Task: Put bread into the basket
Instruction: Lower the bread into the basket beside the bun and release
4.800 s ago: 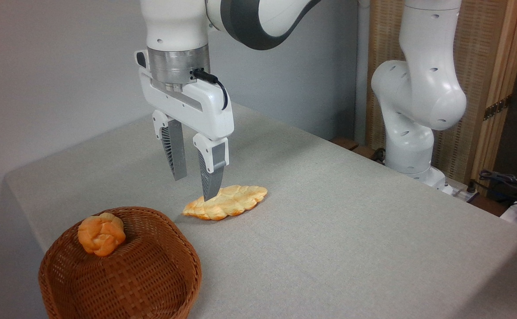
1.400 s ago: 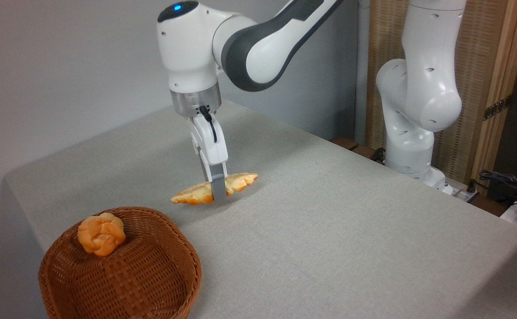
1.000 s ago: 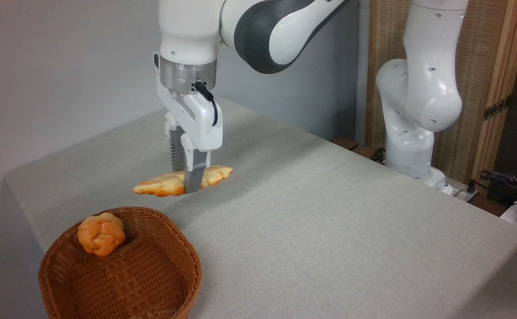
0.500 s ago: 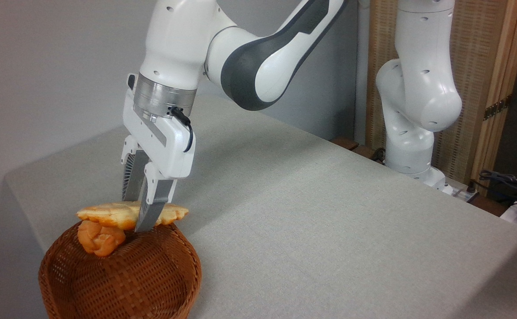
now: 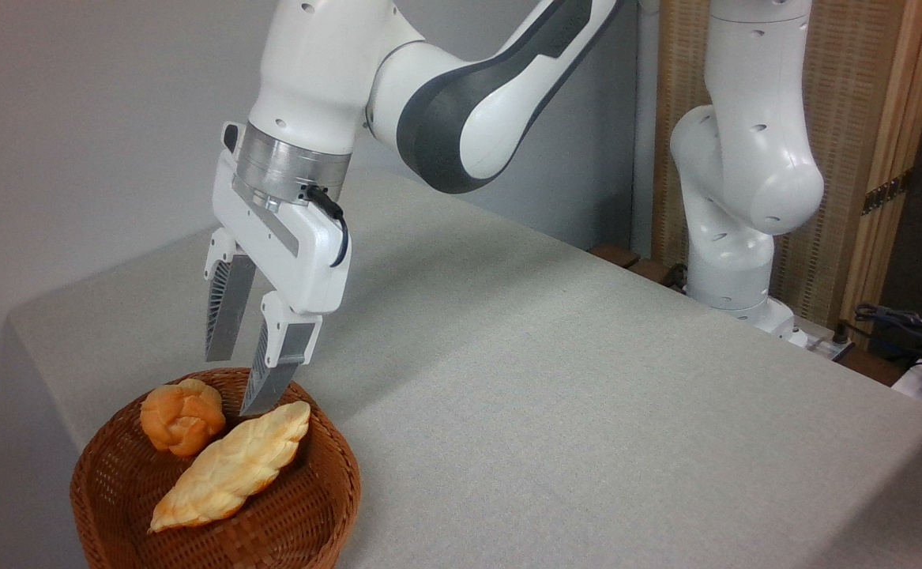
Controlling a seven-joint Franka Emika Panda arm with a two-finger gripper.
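Note:
The long pale golden braided bread [image 5: 231, 465] lies slanted inside the brown wicker basket [image 5: 326, 494] at the lower left, one pointed end low at the front, the other up near the far rim. My gripper [image 5: 233, 386] hangs just above the basket's far rim, open, with nothing between its two grey fingers. The nearer fingertip [image 5: 257, 403] sits right above the bread's upper end; whether it touches is unclear.
A small round knotted orange bun [image 5: 181, 416] rests in the basket beside the bread, at the far left. The grey table [image 5: 571, 411] stretches right and back. The arm's white base [image 5: 733, 261] stands at the table's far right edge, with cables beyond.
The gripper carried the bread from the table leftward over the basket, then opened. The bread dropped into the basket beside the bun, and the gripper rose slightly.

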